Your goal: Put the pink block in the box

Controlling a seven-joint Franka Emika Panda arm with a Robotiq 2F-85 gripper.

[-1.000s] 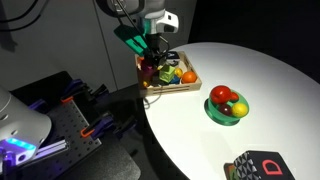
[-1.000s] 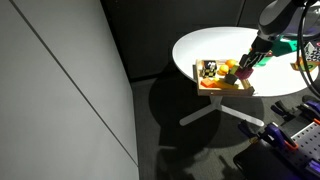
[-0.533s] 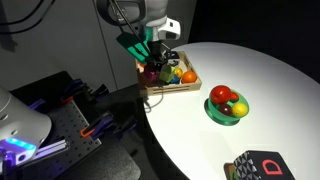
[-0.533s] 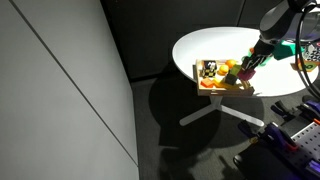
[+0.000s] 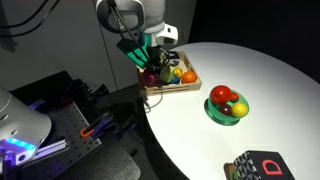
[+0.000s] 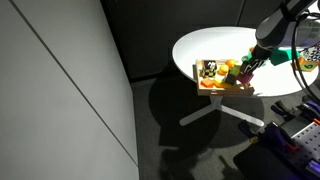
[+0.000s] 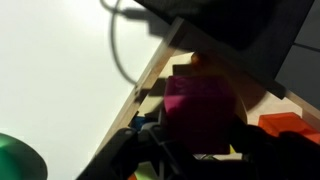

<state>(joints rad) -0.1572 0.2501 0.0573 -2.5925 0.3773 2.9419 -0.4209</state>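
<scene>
My gripper (image 7: 200, 150) is shut on the pink block (image 7: 202, 105), which fills the space between the dark fingers in the wrist view. In both exterior views the gripper (image 5: 152, 66) (image 6: 247, 68) is low over the near-edge corner of the light-wood box (image 5: 176, 89) (image 6: 222, 88). The pink block (image 5: 149, 73) shows as a dark magenta patch at the fingertips, just above or touching the box's contents. The box's wooden wall (image 7: 150, 80) runs beside the block in the wrist view. The box holds several small coloured pieces.
A green bowl (image 5: 213, 114) with red and yellow fruit stands mid-table. A dark block with a red letter D (image 5: 258, 165) lies near the front edge. The round white table (image 5: 260, 80) ends just beyond the box. Dark equipment (image 5: 60, 110) stands beside it.
The arm has shifted slightly and the gripper has come a little lower over the box corner, still holding the pink block.
</scene>
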